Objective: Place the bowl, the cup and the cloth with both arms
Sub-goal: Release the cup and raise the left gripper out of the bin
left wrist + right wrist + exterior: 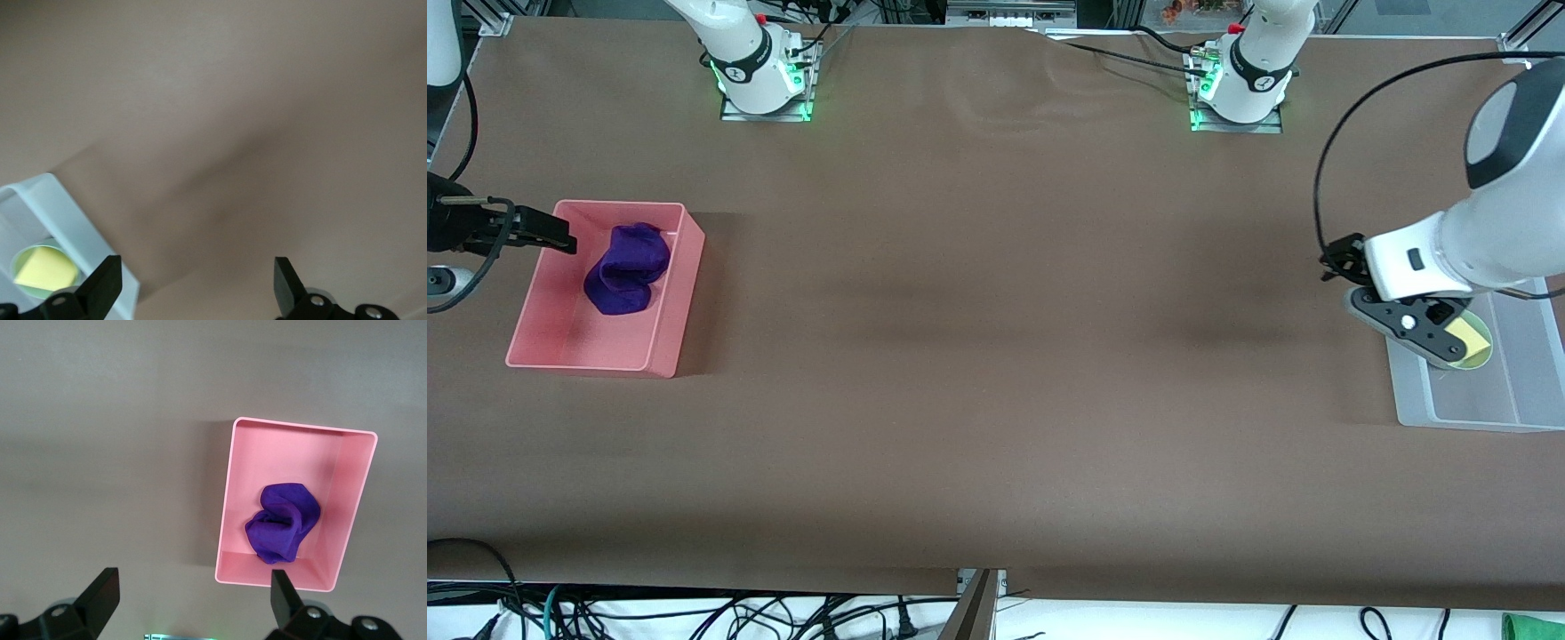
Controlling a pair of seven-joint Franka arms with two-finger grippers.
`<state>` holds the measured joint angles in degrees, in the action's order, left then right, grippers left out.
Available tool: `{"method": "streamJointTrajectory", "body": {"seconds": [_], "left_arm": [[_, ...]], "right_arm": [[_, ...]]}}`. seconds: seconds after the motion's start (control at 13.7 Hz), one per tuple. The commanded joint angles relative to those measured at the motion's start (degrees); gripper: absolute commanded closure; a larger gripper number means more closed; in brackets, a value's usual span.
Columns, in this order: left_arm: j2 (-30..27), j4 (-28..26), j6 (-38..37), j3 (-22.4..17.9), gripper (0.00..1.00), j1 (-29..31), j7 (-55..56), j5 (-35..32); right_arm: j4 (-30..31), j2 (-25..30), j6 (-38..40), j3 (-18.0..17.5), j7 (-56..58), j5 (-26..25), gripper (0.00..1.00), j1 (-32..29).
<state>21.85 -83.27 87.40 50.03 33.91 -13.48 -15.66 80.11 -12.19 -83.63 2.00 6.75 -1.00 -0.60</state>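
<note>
The purple cloth (629, 268) lies bundled in a pink bin (671, 298) toward the right arm's end of the table. My right gripper (560, 236) is open and empty over the bin's outer rim. In the right wrist view the cloth (283, 523) and the pink bin (230, 500) lie past the open right gripper (193, 600). The yellow cup (1467, 336) sits inside the mint-green bowl (1482, 360), in a clear bin (1520, 382) toward the left arm's end. My left gripper (1436, 342) is open and empty over that bin. The left wrist view shows the left gripper (197, 287), the cup (45, 268), the bowl (20, 257) and the bin (63, 210).
The brown table top (996, 356) spreads between the two bins. The arm bases (763, 84) stand along the table's back edge. A black cable (1325, 178) loops from the left arm above the table.
</note>
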Motion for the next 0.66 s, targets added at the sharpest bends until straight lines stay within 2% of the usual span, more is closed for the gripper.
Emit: {"method": "streamJointTrajectory", "body": {"seconds": [0.0,0.07,0.22,0.29,0.44,0.51,0.59], "left_arm": [[-7.9,0.3,-0.3,-23.1,0.0,-17.1,3.0,11.1],[-10.0,-0.1,1.0,-30.9,0.0,-22.7,5.1,15.3],[-14.9,-5.4,4.7,-45.4,0.0,-33.7,10.4,18.6],[-18.0,-9.8,6.9,-49.1,0.0,-37.0,11.3,18.6],[-25.6,-21.1,14.0,-50.2,0.0,-38.4,11.4,18.6],[-27.3,-23.8,15.7,-50.2,0.0,-38.4,11.8,18.6],[-27.2,-23.8,15.6,-50.2,0.0,-38.4,11.7,18.6]], "right_arm": [[-1.8,-0.6,1.1,-0.2,0.3,0.5,0.0,-0.4],[-1.8,-0.6,1.1,-0.2,0.4,0.5,0.0,-0.4],[-1.8,-0.6,1.0,-0.2,0.4,0.5,0.0,-0.4],[-1.8,-0.6,1.0,-0.2,0.3,0.5,0.0,-0.4],[-1.8,-0.6,0.9,-0.2,0.3,0.5,0.0,-0.4],[-1.8,-0.6,1.0,-0.2,0.4,0.6,0.0,-0.4],[-1.8,-0.6,1.0,-0.2,0.4,0.5,0.0,-0.4]]}}
